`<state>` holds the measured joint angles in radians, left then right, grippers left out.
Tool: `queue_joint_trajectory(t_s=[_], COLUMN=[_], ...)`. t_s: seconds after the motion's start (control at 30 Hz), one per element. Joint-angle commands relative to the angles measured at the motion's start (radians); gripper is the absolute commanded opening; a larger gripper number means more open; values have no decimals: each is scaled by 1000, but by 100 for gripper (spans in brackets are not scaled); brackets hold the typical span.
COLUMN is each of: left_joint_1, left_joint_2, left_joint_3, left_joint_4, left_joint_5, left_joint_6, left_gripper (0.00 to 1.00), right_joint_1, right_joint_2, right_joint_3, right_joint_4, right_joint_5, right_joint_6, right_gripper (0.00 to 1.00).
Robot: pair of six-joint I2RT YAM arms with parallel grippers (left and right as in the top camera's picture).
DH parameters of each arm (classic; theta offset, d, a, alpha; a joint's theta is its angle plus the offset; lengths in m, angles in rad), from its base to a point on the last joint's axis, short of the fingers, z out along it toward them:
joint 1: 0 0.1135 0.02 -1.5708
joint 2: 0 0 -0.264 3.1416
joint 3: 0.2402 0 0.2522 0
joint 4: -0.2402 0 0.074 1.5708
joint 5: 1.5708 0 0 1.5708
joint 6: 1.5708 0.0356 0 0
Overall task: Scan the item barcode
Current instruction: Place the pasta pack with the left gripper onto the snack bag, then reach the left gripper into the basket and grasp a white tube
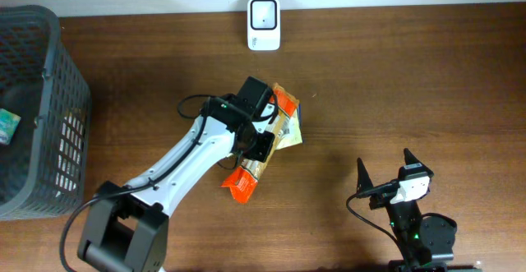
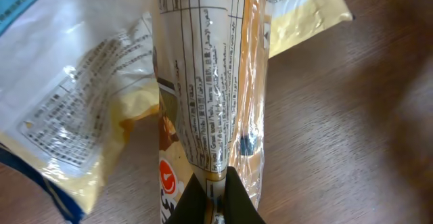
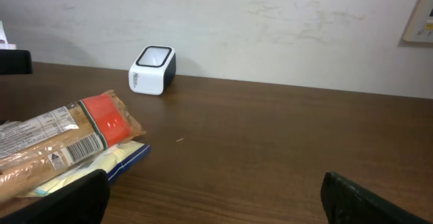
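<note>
a dark wooden table (image 1: 411, 83) fills the overhead view, with a grey mesh basket (image 1: 49, 75) at its left edge. the white left arm (image 1: 185, 161) reaches from the near edge towards the middle. there the left gripper (image 2: 215, 200) is pinched almost fully together on a long clear snack packet (image 1: 241, 185) with orange ends. the packet lies across a yellow, blue-edged pouch (image 1: 293, 132) near the table's centre, well apart from the white scanner (image 1: 264, 24) standing at the far edge. whether the packet is lifted clear of the pouch cannot be told. the right gripper (image 1: 383, 159) hangs over the near right of the table, jaws spread wide, gripping nothing. the packet's barcode (image 3: 81, 146) shows in the right wrist view. a small green item (image 1: 8, 126) lies in the basket.
</note>
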<state>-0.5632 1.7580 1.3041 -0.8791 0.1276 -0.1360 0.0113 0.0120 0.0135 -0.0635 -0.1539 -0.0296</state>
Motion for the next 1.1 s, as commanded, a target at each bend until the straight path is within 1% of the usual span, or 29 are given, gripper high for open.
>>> queue_joint_trajectory(t_s=[0.0,0.17,0.2,0.23,0.27,0.3,0.37,0.4,0.43,0.5,0.53,0.57,0.6,0.67,0.7,0.77,0.83,0.87,0.93,1.07], left_joint_1=[-12,-12,-12,-12,-12,-11,6,32,80,175,217,282,380,599,663,855,973,1035,1117,1190], left_joint_2=[8,36,45,47,46,44,26,4,-28,-70,-84,-99,-116,-134,-135,-116,-79,-50,2,71], left_joint_3=[13,13,13,13,16,29,101,165,271,458,512,592,672,751,754,752,751,745,720,617], left_joint_4=[16,54,53,53,53,49,1,-40,-97,-167,-185,-208,-218,-215,-215,-246,-285,-313,-352,-371], left_joint_5=[37,61,63,64,63,50,-59,-113,-175,-230,-248,-285,-313,-316,-316,-316,-306,-268,-182,-164], left_joint_6=[-10,-10,-10,-10,-9,-8,-5,-5,8,50,56,56,57,58,58,58,58,58,61,105], left_gripper=[0,0,24,68,93,99,99,99,99,99,99,99,99,99,99,99,99,97,97,95], right_joint_1=[8,8,8,8,8,8,8,8,8,8,8,8,8,8,8,8,8,8,8,8], right_joint_2=[-6,-6,-6,-6,-6,-6,-6,-6,-6,-6,-6,-6,-6,-6,-6,-6,-6,-6,-6,-6], right_joint_3=[-8,-8,-8,-8,-8,-8,-8,-8,-8,-8,-8,-8,-8,-8,-8,-8,-8,-8,-8,-8], right_joint_4=[-2,-2,-2,-2,-2,-2,-2,-2,-2,-2,-2,-2,-2,-2,-2,-2,-2,-2,-2,-2], right_joint_5=[9,8,9,8,8,9,9,9,8,8,9,9,9,9,9,9,8,8,8,9], right_joint_6=[5,5,5,5,5,5,5,5,5,5,5,5,5,5,5,5,5,5,5,5], right_gripper=[99,99,99,99,99,99,99,99,99,99,99,99,99,99,99,99,99,99,99,99])
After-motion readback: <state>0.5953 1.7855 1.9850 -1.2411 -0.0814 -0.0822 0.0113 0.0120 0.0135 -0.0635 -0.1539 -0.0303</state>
